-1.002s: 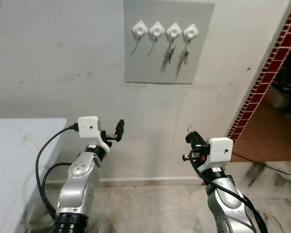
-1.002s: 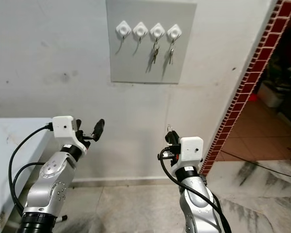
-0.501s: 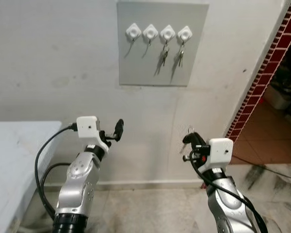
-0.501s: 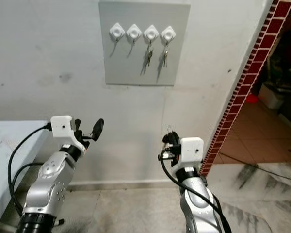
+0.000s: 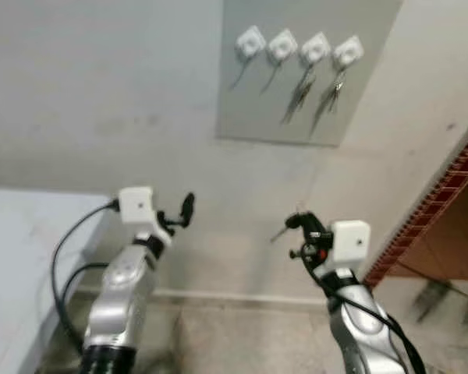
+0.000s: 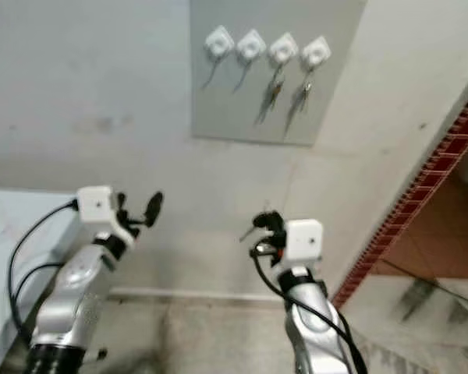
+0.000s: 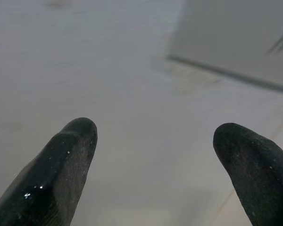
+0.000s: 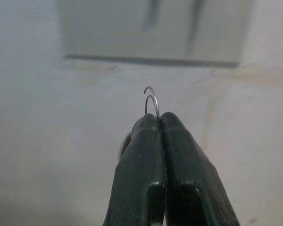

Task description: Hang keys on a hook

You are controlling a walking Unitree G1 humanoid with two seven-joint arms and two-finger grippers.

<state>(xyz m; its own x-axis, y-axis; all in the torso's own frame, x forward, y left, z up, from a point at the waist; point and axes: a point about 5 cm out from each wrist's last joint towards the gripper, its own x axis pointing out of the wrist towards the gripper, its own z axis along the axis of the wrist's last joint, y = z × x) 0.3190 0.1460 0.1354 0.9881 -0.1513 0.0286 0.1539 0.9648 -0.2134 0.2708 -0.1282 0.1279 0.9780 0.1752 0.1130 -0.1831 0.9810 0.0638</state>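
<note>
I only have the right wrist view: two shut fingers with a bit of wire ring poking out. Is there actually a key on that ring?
Observer: Yes. In the head view a key sticks out of the right gripper toward the robot's left.
Operator: Which hooks are free?
Observer: On the grey panel, the two left hooks are bare. The two right hooks each carry hanging keys.
Operator: Is the left arm in the way?
Observer: No. The left gripper is open, below the panel and apart from the right one.
</note>
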